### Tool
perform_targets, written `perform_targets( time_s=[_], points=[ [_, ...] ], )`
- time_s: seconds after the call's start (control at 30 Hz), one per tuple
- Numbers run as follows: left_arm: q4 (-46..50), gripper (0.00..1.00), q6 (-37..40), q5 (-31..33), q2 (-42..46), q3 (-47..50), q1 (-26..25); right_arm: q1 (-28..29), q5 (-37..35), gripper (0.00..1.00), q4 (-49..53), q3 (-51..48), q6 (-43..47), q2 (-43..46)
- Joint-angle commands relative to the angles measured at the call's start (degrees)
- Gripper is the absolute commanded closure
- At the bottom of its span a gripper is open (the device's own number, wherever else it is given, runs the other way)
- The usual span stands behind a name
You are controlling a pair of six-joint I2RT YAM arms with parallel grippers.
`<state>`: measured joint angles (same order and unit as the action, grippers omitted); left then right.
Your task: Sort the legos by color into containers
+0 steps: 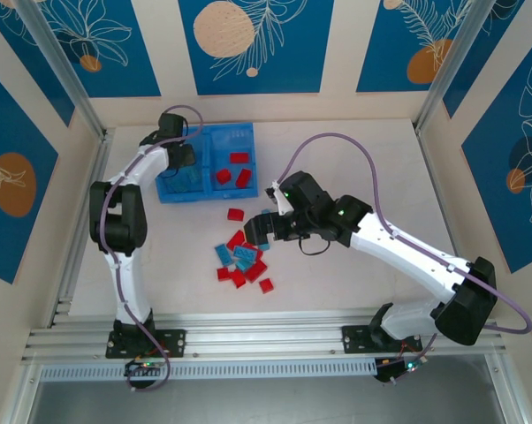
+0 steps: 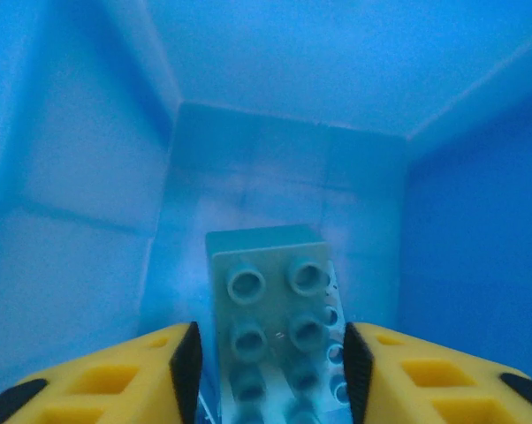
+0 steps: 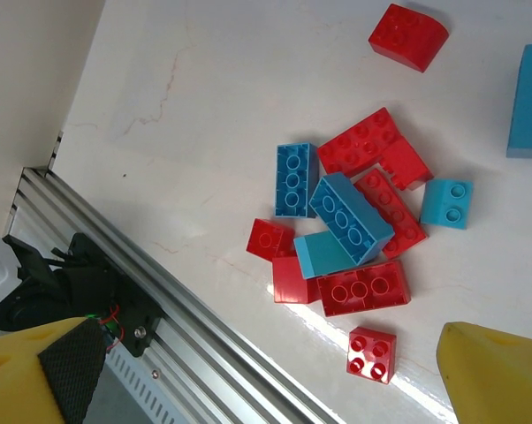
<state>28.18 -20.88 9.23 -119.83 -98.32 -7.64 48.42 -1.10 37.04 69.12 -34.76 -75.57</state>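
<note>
My left hand stood parted inside the bin's left compartment, a light blue brick loose between its fingers; a clinging finger could lift it out; my right hand gaped empty above the pile.

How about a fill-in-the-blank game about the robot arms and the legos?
1. The three legos in the right compartment of the bin are all ____.
2. The left gripper is down inside the ____ compartment, with a light blue brick between its fingers.
3. The open right gripper hovers over a pile of red and ____ bricks on the table.
Missing words: red; left; blue.
</note>
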Motion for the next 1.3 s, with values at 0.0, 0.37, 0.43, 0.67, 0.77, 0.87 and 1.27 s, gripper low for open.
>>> perform_targets(
  time_s=[0.0,0.37,0.43,0.67,0.77,0.87,1.27],
  points=[
    [0.65,0.40,-0.64,-1.67,2.59,-2.85,0.49,0.43,-0.83,0.02,1.38,2.16,-0.95,1.28],
    [-5.44,0.36,-4.28,-14.32,31.94,15.78,-2.11,0.53,-8.37,0.02,1.38,3.20,-0.45,-2.89],
    [-4.10,0.37,-2.15,-15.23,39.48,19.85,-4.85,0.54,-9.33,0.02,2.13,4.49,0.93,-5.68],
    [7.57,0.36,14.28,-20.12,60.24,29.18,-14.95,1.31,-11.20,0.04,2.13,12.86,8.03,-20.65],
    [12.67,0.33,19.20,-25.81,65.30,31.12,-15.61,1.41,-11.63,0.05,0.77,17.82,13.35,-29.13],
    [13.12,0.28,23.05,-24.54,69.83,35.51,-15.74,1.43,-14.38,0.06,0.79,23.95,18.72,-37.69],
    [7.46,0.00,24.76,-19.96,73.75,42.46,-15.78,-0.11,-19.53,0.07,-1.08,38.16,33.44,-55.03]
  ],
)
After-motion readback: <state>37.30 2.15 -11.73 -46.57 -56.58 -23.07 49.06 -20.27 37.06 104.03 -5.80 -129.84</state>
